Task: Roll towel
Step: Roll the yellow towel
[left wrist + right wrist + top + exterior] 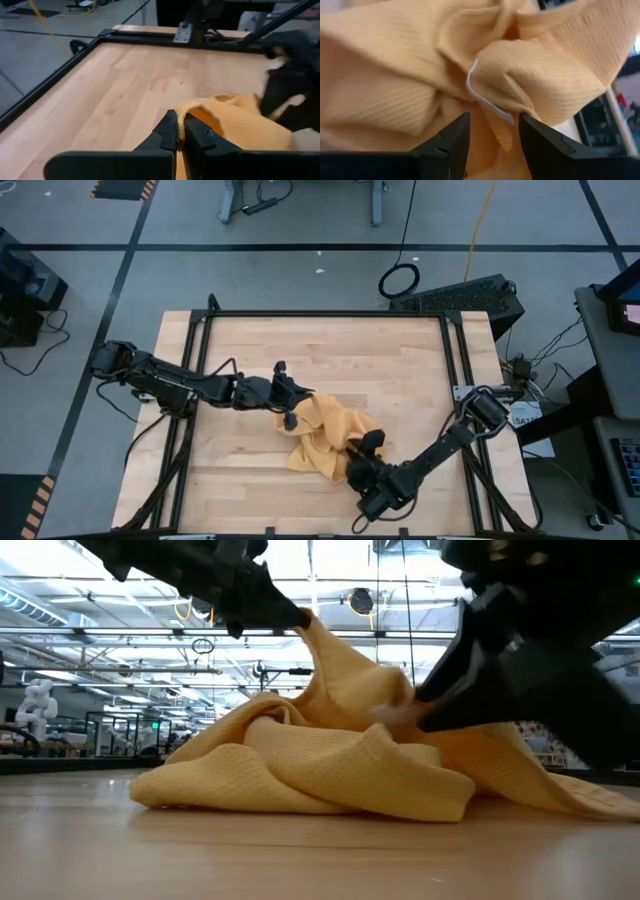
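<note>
The mustard-yellow towel (325,435) lies crumpled in a heap on the wooden table (330,350), a little near of its middle. My left gripper (292,405) is shut on the towel's far-left edge and holds it up as a peak (312,635). The rest of the heap (330,760) rests on the wood. My right gripper (365,448) is open at the heap's near-right side. Its two fingers stand on either side of a bunched fold (500,85) that carries a white thread. My left gripper pinches a rolled edge of the towel (187,107) between its two fingertips, coming level from the table's left. That edge is lifted above the table, and the cloth slopes down from it onto the heap. My right gripper: whether its open fingers (455,135) touch the cloth, I cannot tell.
Black rails (320,314) frame the tabletop. Bare wood (140,75) stretches toward the far edge and the left. A black case (460,292) stands on the floor beyond the far right corner.
</note>
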You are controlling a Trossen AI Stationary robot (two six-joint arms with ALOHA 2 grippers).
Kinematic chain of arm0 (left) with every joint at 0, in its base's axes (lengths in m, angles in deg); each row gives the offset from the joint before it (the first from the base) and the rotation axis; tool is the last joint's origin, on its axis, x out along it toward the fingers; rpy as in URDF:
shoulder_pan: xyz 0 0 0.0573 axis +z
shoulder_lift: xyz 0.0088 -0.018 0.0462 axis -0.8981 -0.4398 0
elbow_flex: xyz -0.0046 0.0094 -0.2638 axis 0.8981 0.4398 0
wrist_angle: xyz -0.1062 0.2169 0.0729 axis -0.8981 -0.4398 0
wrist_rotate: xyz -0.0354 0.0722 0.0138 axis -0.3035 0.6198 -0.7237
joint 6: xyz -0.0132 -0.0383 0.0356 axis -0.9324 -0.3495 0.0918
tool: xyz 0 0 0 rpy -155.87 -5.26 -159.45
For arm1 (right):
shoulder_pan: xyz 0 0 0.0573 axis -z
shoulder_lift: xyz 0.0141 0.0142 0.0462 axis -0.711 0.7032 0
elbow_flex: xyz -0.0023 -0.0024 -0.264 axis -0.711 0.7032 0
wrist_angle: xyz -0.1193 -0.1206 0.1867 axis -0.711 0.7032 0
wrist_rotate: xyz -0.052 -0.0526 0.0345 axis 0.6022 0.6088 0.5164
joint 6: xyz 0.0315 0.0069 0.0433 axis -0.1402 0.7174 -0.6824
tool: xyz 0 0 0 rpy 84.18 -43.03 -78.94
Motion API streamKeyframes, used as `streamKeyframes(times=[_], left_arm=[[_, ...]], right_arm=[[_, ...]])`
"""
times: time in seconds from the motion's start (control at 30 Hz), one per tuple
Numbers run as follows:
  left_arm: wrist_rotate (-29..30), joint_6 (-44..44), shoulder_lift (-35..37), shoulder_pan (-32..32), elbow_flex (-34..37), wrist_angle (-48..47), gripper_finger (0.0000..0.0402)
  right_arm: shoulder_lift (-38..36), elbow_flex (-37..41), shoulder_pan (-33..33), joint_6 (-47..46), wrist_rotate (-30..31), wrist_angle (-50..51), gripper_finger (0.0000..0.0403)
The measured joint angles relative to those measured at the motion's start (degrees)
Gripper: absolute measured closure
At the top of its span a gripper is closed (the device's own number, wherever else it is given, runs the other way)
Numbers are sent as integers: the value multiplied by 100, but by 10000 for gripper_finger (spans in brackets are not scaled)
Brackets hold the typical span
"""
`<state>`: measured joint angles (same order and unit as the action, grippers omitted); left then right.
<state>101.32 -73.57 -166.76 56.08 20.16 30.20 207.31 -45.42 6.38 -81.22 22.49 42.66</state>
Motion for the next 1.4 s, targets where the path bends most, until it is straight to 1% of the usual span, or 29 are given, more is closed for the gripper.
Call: streamKeyframes(times=[0.1,0.23,0.4,0.47,0.57,0.67,0.77,0.8,0.97,1.07,1.13,1.27,1.33,1.4], left_arm=[[26,-237,-39,44,0,-32,391],[21,-302,-63,25,0,-22,391],[-62,-413,-63,12,0,10,391],[-95,-416,-63,8,0,8,391],[-116,-416,-63,4,0,-6,391],[-154,-418,-63,-3,0,-14,391],[-275,-418,-63,-21,0,-49,391],[-293,-418,-63,-24,0,-100,391],[-299,-525,-63,-16,0,-440,391],[-301,-565,-63,-18,0,-554,391],[-319,-577,-63,-20,0,-623,391],[-417,-718,-63,-18,0,-767,391],[-417,-718,-63,-18,0,-786,391],[-417,-715,-63,-18,0,-768,391]], right_arm=[[157,-2,28,420,48,-277,243],[418,-4,186,820,119,-689,240],[594,-20,241,741,832,-776,224],[599,-15,259,735,1030,-786,225],[615,-7,302,757,1272,-791,251],[625,7,315,790,1431,-742,311],[489,11,261,795,1287,-633,381],[397,13,230,787,1229,-595,391],[-281,7,100,441,1165,-208,396],[-661,7,98,355,858,67,401],[-908,7,134,180,525,345,400],[-1370,4,303,-259,-436,840,402],[-1491,4,367,-261,-768,786,399],[-1513,4,385,117,-1168,454,393]])
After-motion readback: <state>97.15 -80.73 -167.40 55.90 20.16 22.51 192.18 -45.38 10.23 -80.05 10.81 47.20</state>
